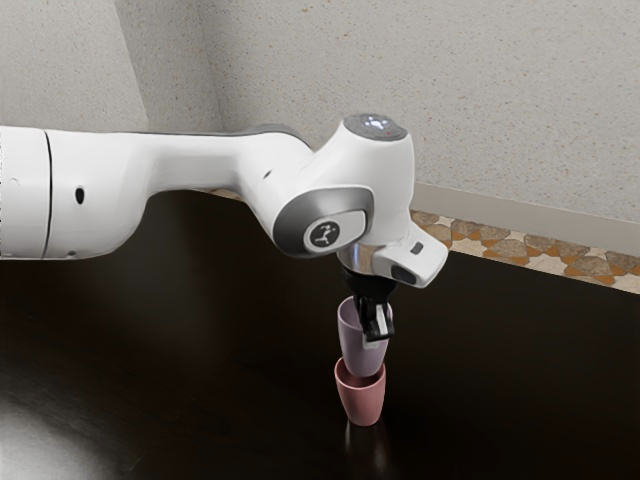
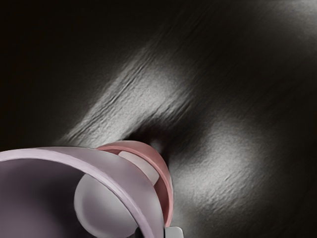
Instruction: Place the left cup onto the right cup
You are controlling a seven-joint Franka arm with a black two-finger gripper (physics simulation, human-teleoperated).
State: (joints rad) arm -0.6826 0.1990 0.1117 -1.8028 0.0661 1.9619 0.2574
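Right at the jaws, the gripper (image 1: pixel 375 320) pinches the lilac cup (image 1: pixel 352 342) by its rim wall, which hides the inner finger. Beneath the jaws, that cup's base sits nested inside the pink cup (image 1: pixel 360 398), which stands on the dark table (image 1: pixel 520 400).

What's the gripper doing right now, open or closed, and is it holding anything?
The gripper is closed on the rim of the lilac cup, whose base sits in the rose cup.

Arm (image 1: pixel 200 190) stretched level, wrist pointing down, jaws gripping lilac cup (image 1: pixel 352 345).
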